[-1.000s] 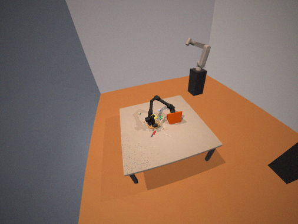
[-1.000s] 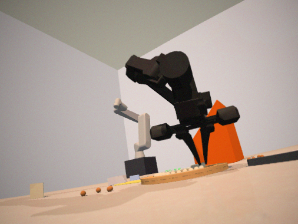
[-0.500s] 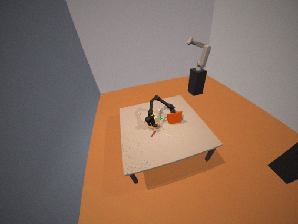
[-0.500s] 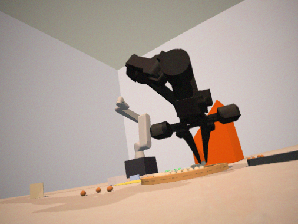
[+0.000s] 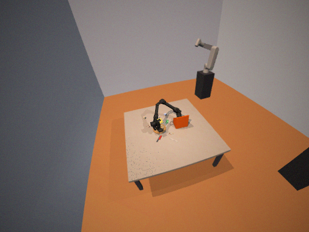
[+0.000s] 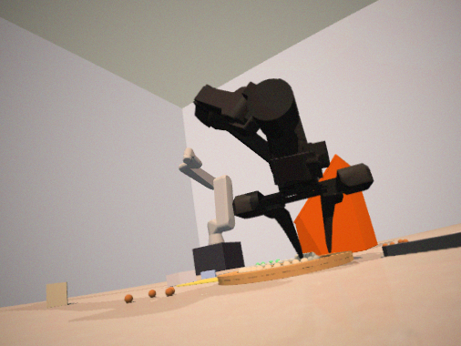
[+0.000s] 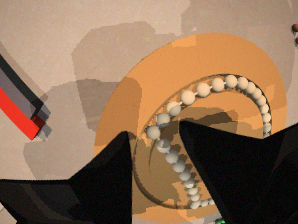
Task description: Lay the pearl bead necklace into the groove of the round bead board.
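The round wooden bead board (image 5: 155, 132) (image 6: 273, 275) (image 7: 225, 55) lies flat on the table under my gripper (image 6: 314, 255) (image 7: 154, 132). My gripper is open, its fingertips apart and low over the board. The pearl bead necklace (image 6: 286, 263) (image 7: 203, 90) lies on the board. In the wrist view its upper and right run follows the groove. At the left it bends sharply at a bead between the fingertips, then runs straight down inside the ring. The lower-left arc of the groove shows bare. The right finger hides part of the necklace.
An orange block (image 5: 181, 122) (image 6: 337, 223) stands behind the board. A red and dark grey object (image 5: 159, 138) (image 7: 20, 120) lies beside the board. Brown balls (image 6: 152, 293), a yellow piece (image 6: 198, 282), a tan block (image 6: 56, 294) and a dark bar (image 6: 424, 244) are also around.
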Robot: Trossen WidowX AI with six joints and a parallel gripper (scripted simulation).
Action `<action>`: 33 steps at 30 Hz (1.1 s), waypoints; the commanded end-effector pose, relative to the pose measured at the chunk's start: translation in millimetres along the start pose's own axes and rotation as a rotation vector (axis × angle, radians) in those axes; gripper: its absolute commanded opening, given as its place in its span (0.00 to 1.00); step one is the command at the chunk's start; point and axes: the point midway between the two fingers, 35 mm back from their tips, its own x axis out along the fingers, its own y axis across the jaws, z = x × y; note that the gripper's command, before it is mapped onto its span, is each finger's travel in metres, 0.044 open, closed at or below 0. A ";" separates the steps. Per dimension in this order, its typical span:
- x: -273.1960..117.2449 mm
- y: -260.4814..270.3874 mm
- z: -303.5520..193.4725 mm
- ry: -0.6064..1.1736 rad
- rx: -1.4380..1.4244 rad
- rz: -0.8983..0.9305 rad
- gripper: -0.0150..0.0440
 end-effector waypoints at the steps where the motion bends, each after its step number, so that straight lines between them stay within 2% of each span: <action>1: -0.7 -0.4 0.2 -0.001 0.001 0.000 0.74; 7: -1.2 0.1 -1.1 0.004 -0.005 0.000 1.00; 26: -6.8 0.2 -1.1 0.002 -0.006 -0.003 1.00; 28: -10.8 -0.4 -2.1 0.002 -0.070 -0.002 0.91; 33: -36.6 -4.6 -10.4 0.002 -0.480 -0.001 0.69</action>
